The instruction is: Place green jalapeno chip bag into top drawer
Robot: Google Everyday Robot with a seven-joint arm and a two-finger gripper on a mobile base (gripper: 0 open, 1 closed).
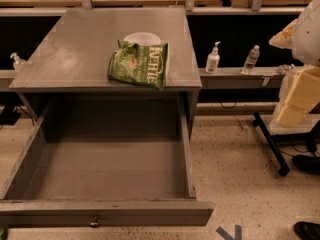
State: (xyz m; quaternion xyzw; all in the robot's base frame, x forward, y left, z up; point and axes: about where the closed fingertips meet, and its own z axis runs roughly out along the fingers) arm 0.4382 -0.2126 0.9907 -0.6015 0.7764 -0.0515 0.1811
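Table (75,49): grey, with a flat top, seen from the front and from above.
Bag (140,64): green crinkled foil with white KETTLE lettering. It lies flat on the table top at the front right, with one corner reaching the table's front edge. It is not in the drawer.
Bowl (142,37): white, on the table top just behind the bag and partly hidden by it.
Drawer (107,171): under the table top, pulled far out toward the camera, its bare grey floor showing.
Knob (94,224): small, round and metal, at the middle of the drawer's front panel.
Gripper (306,31): off to the right of the table, higher than its top and well apart from the bag. It shows as a white bulk cut by the frame edge, and whether it is open or closed cannot be told.
Pump bottle (213,58): white, upright on a ledge just right of the table.
Water bottle (251,59): clear, upright on the same ledge, farther right of the table.
Small bottle (17,61): upright, just left of the table.
Floor (235,159): speckled, right of the table.
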